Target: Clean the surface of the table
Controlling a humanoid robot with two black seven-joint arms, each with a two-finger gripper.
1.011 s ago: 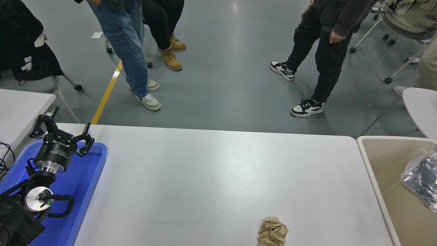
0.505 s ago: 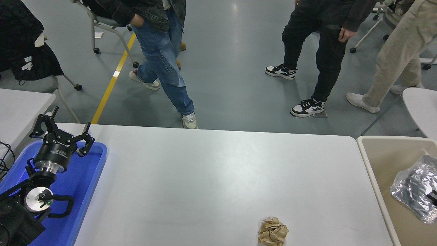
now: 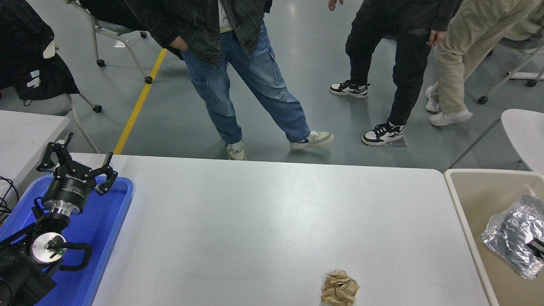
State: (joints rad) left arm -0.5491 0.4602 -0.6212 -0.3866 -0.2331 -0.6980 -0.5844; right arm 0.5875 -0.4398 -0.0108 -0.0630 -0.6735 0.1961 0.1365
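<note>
The white table surface (image 3: 272, 212) fills the middle of the head view. A crumpled brown paper ball (image 3: 339, 288) lies on it near the front edge, right of centre. At the right edge only a small black part of my right gripper (image 3: 536, 246) shows, shut on a crumpled silver foil wrapper (image 3: 512, 236) that hangs inside the beige bin (image 3: 461, 212). My left gripper (image 3: 80, 163) is parked open over the blue tray (image 3: 114, 221) at the lower left, holding nothing.
Three people stand on the grey floor past the table's far edge; the nearest, in blue jeans (image 3: 255, 93), is close to it. Wheeled chairs stand at the top left and top right. Other white tables (image 3: 25, 131) flank the left and right sides.
The foil wrapper has moved left and a little down into the bin with my right gripper. The person in jeans walked right, and another in beige trousers came in. The left arm is still.
</note>
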